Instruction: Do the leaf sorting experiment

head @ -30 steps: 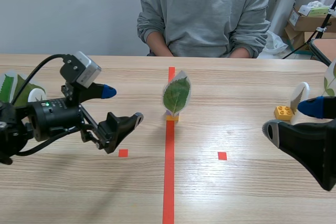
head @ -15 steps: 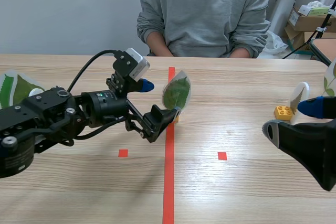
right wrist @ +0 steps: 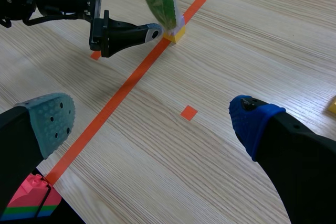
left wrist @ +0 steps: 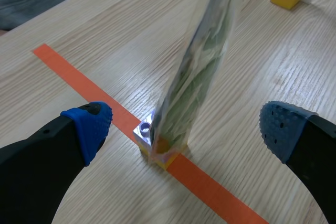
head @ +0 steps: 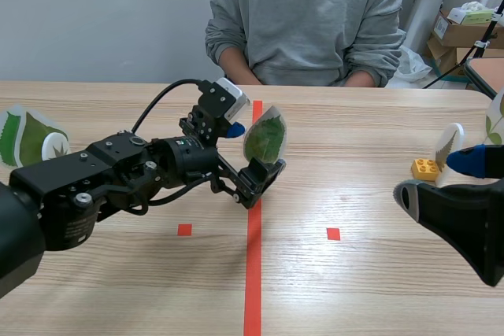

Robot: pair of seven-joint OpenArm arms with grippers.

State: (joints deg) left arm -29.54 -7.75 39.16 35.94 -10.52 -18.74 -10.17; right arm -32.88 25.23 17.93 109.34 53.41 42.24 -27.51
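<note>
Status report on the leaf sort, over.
Left gripper open, straddling the laminated leaf. Leaf standing in its yellow brick on the orange tape line, not gripped. Right gripper open, well back. Nothing blocking.

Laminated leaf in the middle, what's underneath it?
A small yellow brick holds the leaf upright, sitting on the orange tape line. The leaf's lower edge covers most of the brick's top, so the join is hidden. The left claw stands open around both.

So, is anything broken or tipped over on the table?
Nothing looks broken or spilled. The leaf card stands in its yellow block on the orange tape line, leaning just a little. The left gripper is open, with one finger on each side of it.
</note>
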